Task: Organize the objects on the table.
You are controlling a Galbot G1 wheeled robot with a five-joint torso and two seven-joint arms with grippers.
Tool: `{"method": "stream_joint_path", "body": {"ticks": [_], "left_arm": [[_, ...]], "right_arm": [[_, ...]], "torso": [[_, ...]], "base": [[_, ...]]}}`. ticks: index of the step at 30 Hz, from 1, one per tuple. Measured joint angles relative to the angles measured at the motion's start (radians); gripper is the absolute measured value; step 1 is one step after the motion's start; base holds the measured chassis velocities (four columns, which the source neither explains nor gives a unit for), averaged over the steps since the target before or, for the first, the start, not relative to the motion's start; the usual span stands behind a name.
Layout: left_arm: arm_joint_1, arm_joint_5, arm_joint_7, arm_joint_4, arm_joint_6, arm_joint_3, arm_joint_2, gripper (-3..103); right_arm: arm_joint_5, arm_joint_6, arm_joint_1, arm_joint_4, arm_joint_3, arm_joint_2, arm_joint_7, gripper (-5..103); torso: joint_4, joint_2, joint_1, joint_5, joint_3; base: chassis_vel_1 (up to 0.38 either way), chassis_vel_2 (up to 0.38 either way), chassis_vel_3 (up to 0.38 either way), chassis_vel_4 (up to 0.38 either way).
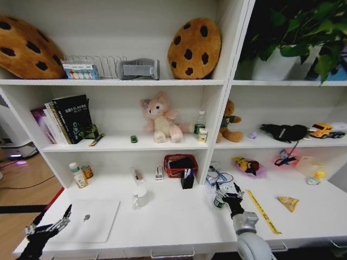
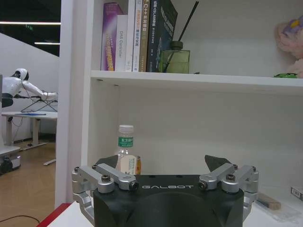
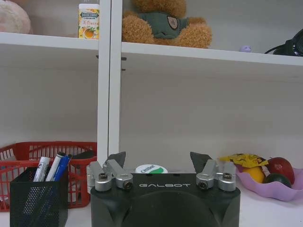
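While right gripper (image 1: 226,190) gapes wide, green-capped bottle (image 1: 218,201) sits between fingers.

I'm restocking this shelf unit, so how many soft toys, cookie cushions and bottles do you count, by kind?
Plush toys: 2, the pink one and the brown bear
Cookie cushions: 2, one at the left and one mid-shelf
Bottles: 4, two on the table, two on the shelf
Total: 8
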Motion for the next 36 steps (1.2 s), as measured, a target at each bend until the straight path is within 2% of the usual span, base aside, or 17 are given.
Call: {"method": "stream_joint_path", "body": {"ticks": [1, 4, 6, 8, 9, 13, 21, 24, 26, 29, 32, 34, 35, 36], "left_arm": [[0.000, 0.000, 0.000, 0.000, 0.000, 0.000, 0.000, 100], [0.000, 0.000, 0.000, 0.000, 0.000, 0.000, 0.000, 100], [0.000, 0.000, 0.000, 0.000, 0.000, 0.000, 0.000, 100], [0.000, 0.000, 0.000, 0.000, 0.000, 0.000, 0.000, 100], [0.000, 0.000, 0.000, 0.000, 0.000, 0.000, 0.000, 100], [0.000, 0.000, 0.000, 0.000, 0.000, 0.000, 0.000, 100], [0.000, 0.000, 0.000, 0.000, 0.000, 0.000, 0.000, 100], [0.000, 0.000, 0.000, 0.000, 0.000, 0.000, 0.000, 100], [0.000, 0.000, 0.000, 0.000, 0.000, 0.000, 0.000, 100], [0.000, 0.000, 0.000, 0.000, 0.000, 0.000, 0.000, 100], [0.000, 0.000, 0.000, 0.000, 0.000, 0.000, 0.000, 100], [0.000, 0.000, 0.000, 0.000, 0.000, 0.000, 0.000, 100], [0.000, 0.000, 0.000, 0.000, 0.000, 0.000, 0.000, 100], [0.000, 0.000, 0.000, 0.000, 0.000, 0.000, 0.000, 100]], "right_arm": [[0.000, 0.000, 0.000, 0.000, 0.000, 0.000, 0.000, 79], [0.000, -0.001, -0.002, -0.005, -0.002, -0.002, 0.001, 62], [0.001, -0.002, -0.003, -0.006, -0.004, -0.001, 0.001, 62], [0.000, -0.004, -0.005, -0.006, -0.006, 0.001, 0.002, 51], [0.000, -0.004, -0.005, -0.006, -0.006, 0.001, 0.002, 51], [0.000, -0.011, -0.020, 0.017, -0.007, 0.006, 0.009, 30], [0.019, -0.021, -0.061, 0.084, 0.024, -0.012, 0.022, 29], [0.047, -0.058, -0.166, 0.255, 0.058, -0.039, 0.058, 29], [0.047, -0.066, -0.199, 0.290, 0.069, -0.039, 0.065, 29], [0.042, -0.103, -0.345, 0.447, 0.118, -0.008, 0.099, 29], [0.023, -0.117, -0.432, 0.526, 0.126, 0.024, 0.121, 29], [-0.079, -0.119, -0.551, 0.549, 0.099, 0.087, 0.154, 29], [-0.079, -0.119, -0.551, 0.549, 0.099, 0.087, 0.154, 29], [-0.136, -0.105, -0.594, 0.550, 0.077, 0.115, 0.163, 29]], "torso": [[0.0000, 0.000, 0.000, 0.0000, 0.000], [0.0000, 0.000, 0.000, 0.0000, 0.000], [0.0000, 0.000, 0.000, -0.0001, 0.000], [0.0000, 0.000, 0.000, -0.0001, 0.000], [0.0000, 0.000, 0.000, -0.0001, 0.000], [0.0000, 0.000, 0.000, -0.0001, 0.000], [0.0000, 0.000, 0.000, 0.0001, 0.000], [0.0002, 0.000, 0.000, -0.0001, 0.000], [0.0002, 0.000, 0.000, -0.0003, 0.000], [-0.0002, 0.000, 0.000, -0.0003, 0.000], [-0.0001, 0.000, 0.000, -0.0006, 0.000], [-0.0002, 0.000, 0.000, 0.0000, 0.000], [-0.0002, 0.000, 0.000, 0.0000, 0.000], [-0.0003, 0.000, 0.000, -0.0001, 0.000]], "base": [[0.000, 0.000, 0.000, 0.000], [0.000, 0.000, 0.000, 0.000], [0.000, 0.000, 0.000, 0.000], [0.000, 0.000, 0.000, 0.000], [0.000, 0.000, 0.000, 0.000], [0.000, 0.000, 0.000, 0.000], [0.000, 0.000, 0.000, 0.000], [0.000, 0.000, 0.000, 0.000], [0.000, 0.000, 0.000, 0.000], [0.000, 0.000, 0.000, 0.000], [0.000, 0.000, 0.000, 0.000], [0.000, 0.000, 0.000, 0.000], [0.000, 0.000, 0.000, 0.000], [0.000, 0.000, 0.000, 0.000]]}}
